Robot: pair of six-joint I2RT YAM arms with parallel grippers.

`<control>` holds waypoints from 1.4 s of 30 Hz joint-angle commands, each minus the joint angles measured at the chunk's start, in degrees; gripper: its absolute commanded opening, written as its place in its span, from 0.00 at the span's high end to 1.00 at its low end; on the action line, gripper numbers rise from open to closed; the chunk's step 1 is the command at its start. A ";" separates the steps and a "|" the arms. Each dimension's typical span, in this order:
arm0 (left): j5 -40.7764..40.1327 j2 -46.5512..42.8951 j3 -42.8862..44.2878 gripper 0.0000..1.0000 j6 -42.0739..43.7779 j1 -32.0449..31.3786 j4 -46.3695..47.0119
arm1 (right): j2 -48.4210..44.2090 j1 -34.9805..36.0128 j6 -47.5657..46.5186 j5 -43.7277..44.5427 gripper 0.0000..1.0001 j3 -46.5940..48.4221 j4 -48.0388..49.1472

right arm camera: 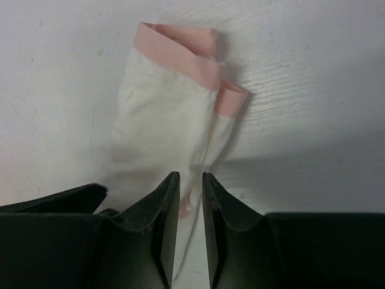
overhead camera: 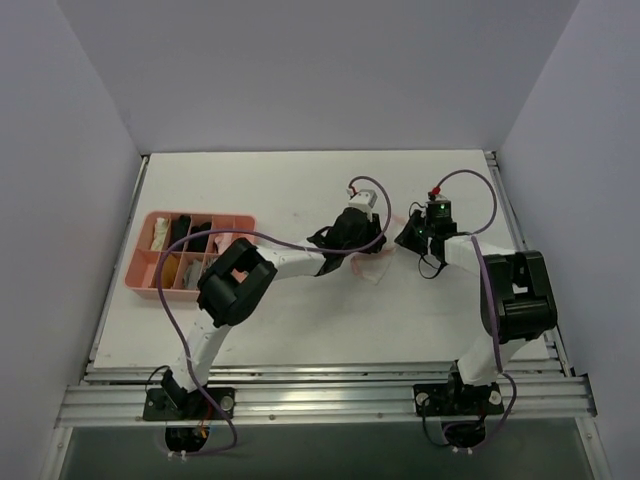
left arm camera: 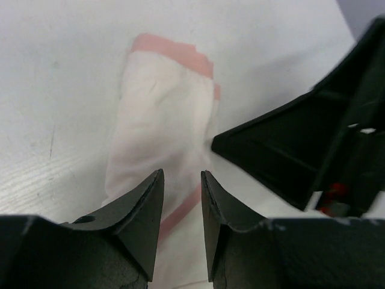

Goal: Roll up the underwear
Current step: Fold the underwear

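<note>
**A:** White cloth with pink trim: the underwear (right arm camera: pixel 168 120) is lying on the table (overhead camera: pixel 250 180) as a narrow folded strip. Its banded end is pointing away from both wrist cameras, and it is well apart from the pink tray (overhead camera: pixel 145 272).

**B:** And the grippers?

**A:** The left gripper (left arm camera: pixel 181 174) is hovering over the near end with its jaws slightly parted, gripping nothing. The right gripper (right arm camera: pixel 190 177) is also standing parted by a narrow gap. The strip's thin tail is running into that gap, though I cannot tell whether the pads are touching it.

**B:** So I'm judging that the rolling is not yet begun. What are you worrying about?

**A:** Three things. The fabric is looking thin and limp, so a pinch on one layer is likely just peeling the fold open. The two grippers are sitting just beside each other, so any sideways move is risking a knock. And the tail in the right gap could be snagging on a finger as that arm lifts, dragging the strip askew.

**B:** And the pale cloth on a pale table?

**A:** That is making the edge easy to miss.
</note>
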 commanded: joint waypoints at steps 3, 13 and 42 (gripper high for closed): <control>1.78 3.51 2.25 0.60 0.78 -0.12 -0.57 | -6.16 -0.62 0.61 4.48 0.82 1.58 -5.78; 1.52 4.30 -0.30 0.60 0.70 0.32 1.36 | -0.73 -1.93 -0.27 2.47 0.82 9.32 -2.72; 4.07 1.67 -6.37 0.60 2.28 0.41 3.29 | 6.38 5.62 -2.30 4.84 0.84 13.01 -1.57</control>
